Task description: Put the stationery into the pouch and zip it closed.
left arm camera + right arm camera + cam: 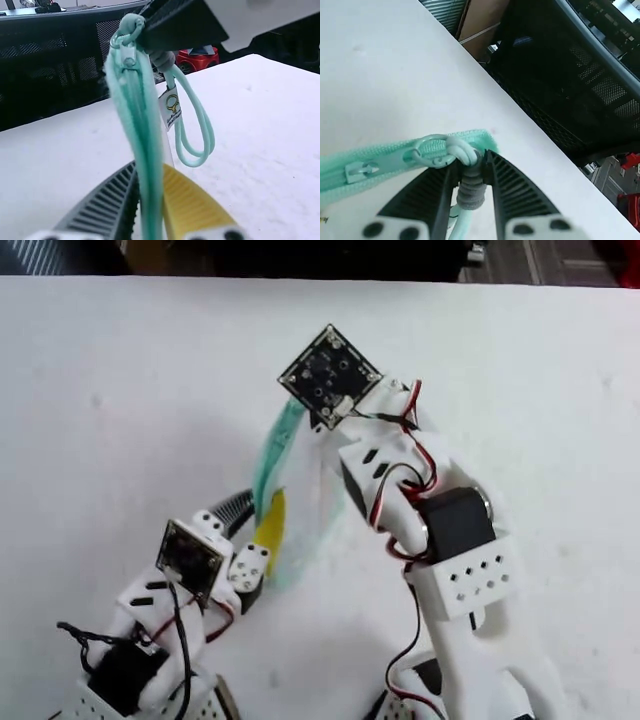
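Observation:
A mint-green zip pouch point(282, 445) is held on edge above the white table point(120, 390) between the two arms. My left gripper point(150, 175), with one black and one yellow finger point(192, 205), is shut on the pouch's zipper edge point(137, 130); in the high view it point(258, 518) sits at the pouch's near end. My right gripper point(470, 172) is shut on the grey knot point(470, 195) of the mint pull cord point(196, 135), just behind the zipper ring point(432, 150). The slider point(127, 56) sits close to the pouch's far end. What the pouch holds is hidden.
The right arm point(450, 540) crosses the table's near right part, the left arm point(150, 640) the near left corner. Bare table lies to the left and at the back. Beyond the far edge stand a dark mesh chair point(580, 85) and a red toy point(197, 57).

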Available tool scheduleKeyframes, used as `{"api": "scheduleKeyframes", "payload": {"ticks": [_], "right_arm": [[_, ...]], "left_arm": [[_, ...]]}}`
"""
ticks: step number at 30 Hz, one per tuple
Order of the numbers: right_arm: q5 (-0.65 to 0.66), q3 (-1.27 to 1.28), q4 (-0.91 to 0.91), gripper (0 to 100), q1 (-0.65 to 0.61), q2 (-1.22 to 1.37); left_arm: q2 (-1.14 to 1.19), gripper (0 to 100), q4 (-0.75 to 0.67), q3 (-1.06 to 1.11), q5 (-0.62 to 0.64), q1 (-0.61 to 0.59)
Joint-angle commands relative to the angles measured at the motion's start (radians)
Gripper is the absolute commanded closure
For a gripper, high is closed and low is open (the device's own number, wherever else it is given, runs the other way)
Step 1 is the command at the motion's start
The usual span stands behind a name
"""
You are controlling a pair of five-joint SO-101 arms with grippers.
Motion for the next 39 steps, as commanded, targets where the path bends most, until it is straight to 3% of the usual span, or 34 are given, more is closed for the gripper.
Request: {"api": "scheduleKeyframes", "payload": {"ticks": [1,13,30,39], "right_arm": [[-0.003,-0.035,-0.065,98.1,0.091,-0.004],[-0.006,-0.041,-0.131,98.1,0.196,0.122],[-0.008,-0.092,-0.251,98.1,0.246,0.231],[-0.127,-0.235,-0.217,98.1,0.329,0.372]], "left_arm": [[0.001,98,0.028,-0.043,-0.006,0.025],[-0.001,98,0.028,-0.043,-0.008,0.025],[-0.001,98,0.048,-0.049,-0.035,0.025],[-0.001,98,0.126,-0.095,-0.037,0.025]]}}
